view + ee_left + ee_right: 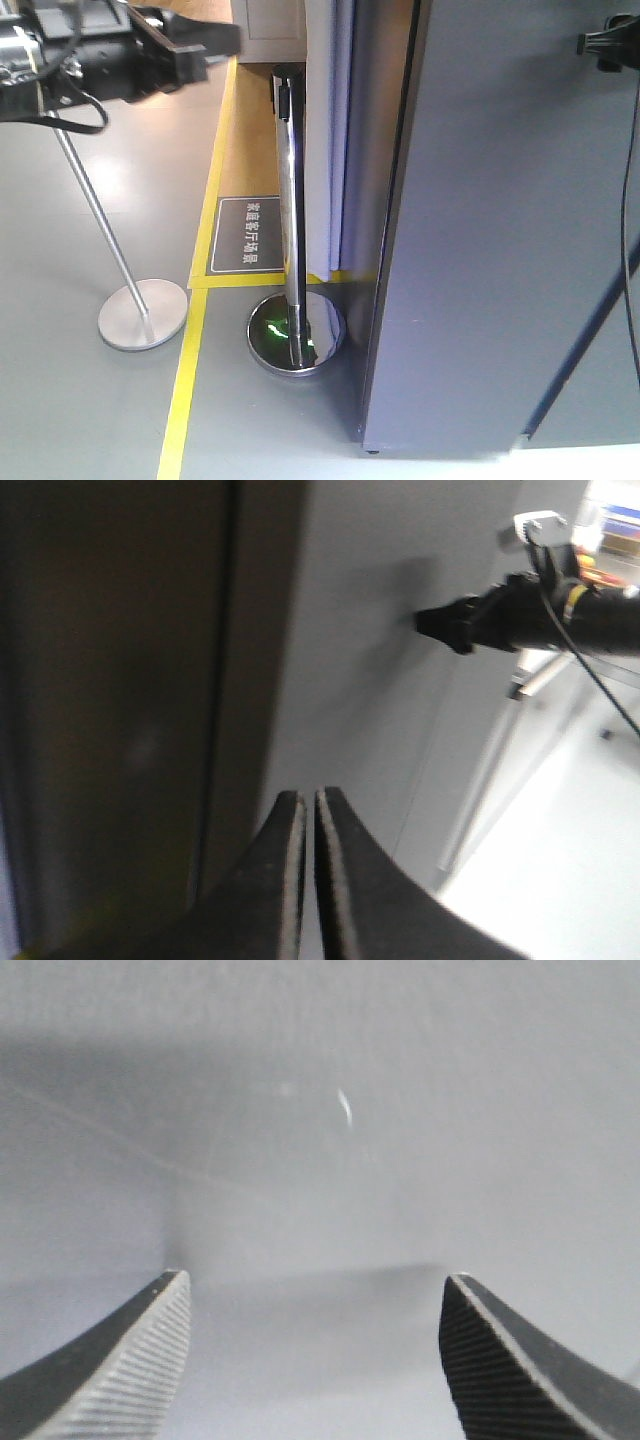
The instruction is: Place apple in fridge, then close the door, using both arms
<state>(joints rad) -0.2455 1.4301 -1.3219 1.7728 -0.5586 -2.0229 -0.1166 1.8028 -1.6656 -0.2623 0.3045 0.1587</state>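
Grey door (500, 230) of the fridge (385, 200) fills my views, its contents hidden. My left gripper (308, 810) is pressed together, holding nothing; my right gripper (315, 1300) is spread against the door. Only the front view shows the chrome post (292, 230); the apple is out of sight.

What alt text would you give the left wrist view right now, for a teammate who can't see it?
The left gripper, fingers shut with nothing between them, points at the dark grey outer face of the fridge door. At upper right the right gripper has its tip at the same door face. Pale floor shows at lower right; no apple is in this view.
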